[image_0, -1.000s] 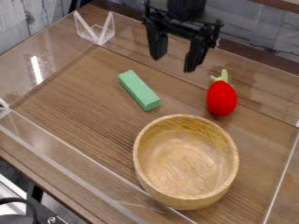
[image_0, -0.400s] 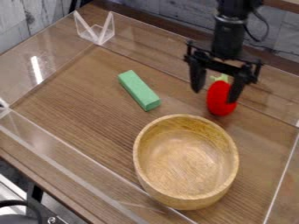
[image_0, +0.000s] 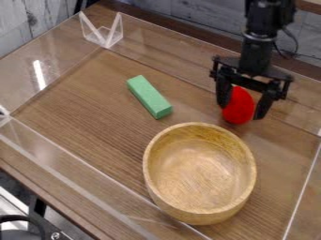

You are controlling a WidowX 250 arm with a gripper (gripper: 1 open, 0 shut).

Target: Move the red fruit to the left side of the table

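Here no writing shows; the fingers (image_0: 251,96) straddle the red fruit (image_0: 237,109), spread wide

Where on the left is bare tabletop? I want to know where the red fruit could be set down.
Bare wood lies left of the green block, running to the left acrylic wall, and in the front-left corner beside the wooden bowl. The right side is crowded: the open gripper straddles the red fruit, just behind the bowl.

Matte red fruit (image_0: 237,106) sits, apparently upright, right of centre on the wood-grain table (image_0: 88,103).
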